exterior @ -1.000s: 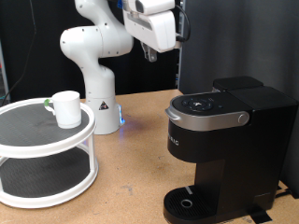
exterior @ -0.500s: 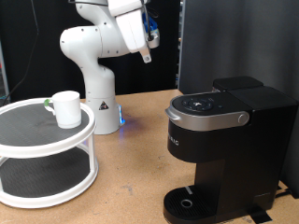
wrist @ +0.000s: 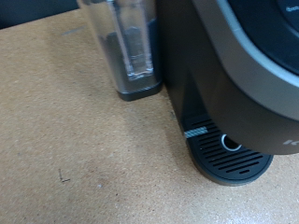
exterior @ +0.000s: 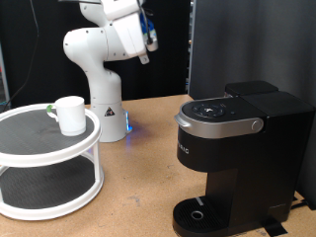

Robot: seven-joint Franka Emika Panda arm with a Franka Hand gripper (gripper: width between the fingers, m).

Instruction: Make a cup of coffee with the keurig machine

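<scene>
Black and matte, the keurig machine [exterior: 237, 158] stood nearest in the exterior view, at that view's lower right, on a brown particle-board table [exterior: 148, 188]; its lid was down, with a silver-grey band [exterior: 222, 125] round the front and a round drip tray [exterior: 202, 215] at the base. White two-tier round stand [exterior: 44, 163], at the exterior view's left, had dark mesh shelves. The cup [exterior: 70, 115], white ceramic, sat upright on the upper shelf, well apart from the machine, with a small green part on its handle. Farther back rose the white arm base [exterior: 104, 89]. Highest and farthest, the gripper [exterior: 148, 41] hung near the exterior view's top, above the arm base, clear of cup and machine, nothing seen between its fingers; whether they were spread or closed could not be told. Wrist view: machine front and drip tray [wrist: 229, 159], a clear water tank [wrist: 126, 47] on the tabletop beside it; no fingers showed.
</scene>
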